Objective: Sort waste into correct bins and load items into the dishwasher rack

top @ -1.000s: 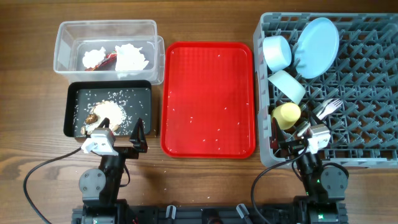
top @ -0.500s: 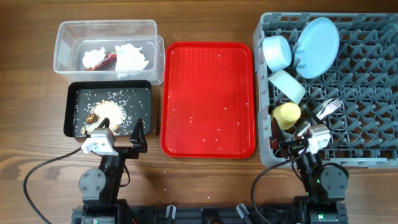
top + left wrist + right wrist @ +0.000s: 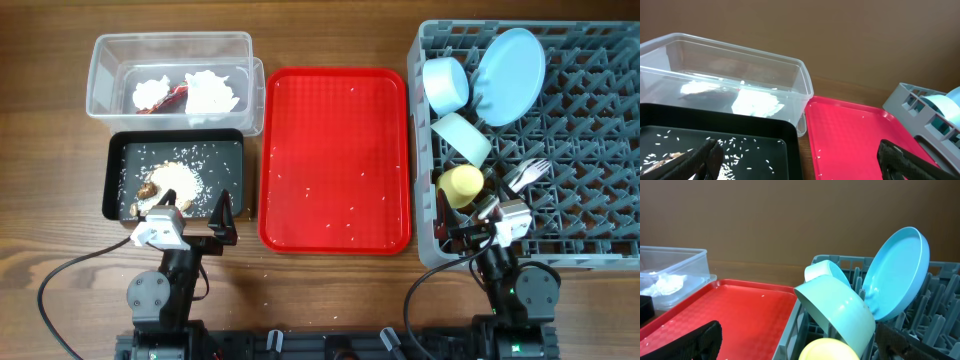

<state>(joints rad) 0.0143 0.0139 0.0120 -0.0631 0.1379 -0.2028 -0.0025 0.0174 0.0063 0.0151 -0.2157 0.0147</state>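
Observation:
The grey dishwasher rack (image 3: 590, 150) at the right holds a pale blue plate (image 3: 509, 62), a pale blue bowl (image 3: 445, 84), a mint-green bowl (image 3: 461, 138), a yellow cup (image 3: 461, 185) and a white fork (image 3: 528, 174). The clear tub (image 3: 110, 55) holds white napkins (image 3: 210, 92) and a red wrapper (image 3: 178, 95). The black tub (image 3: 125, 155) holds rice and brown scraps (image 3: 170, 180). My left gripper (image 3: 205, 215) is open and empty at the black tub's near edge. My right gripper (image 3: 478, 212) is open and empty at the rack's near left corner.
A flat red tray (image 3: 335, 160) with a few stray rice grains lies between the tubs and the rack. Both arm bases stand at the table's front edge. In the left wrist view the clear tub (image 3: 725, 65) stands behind the black tub (image 3: 765, 145).

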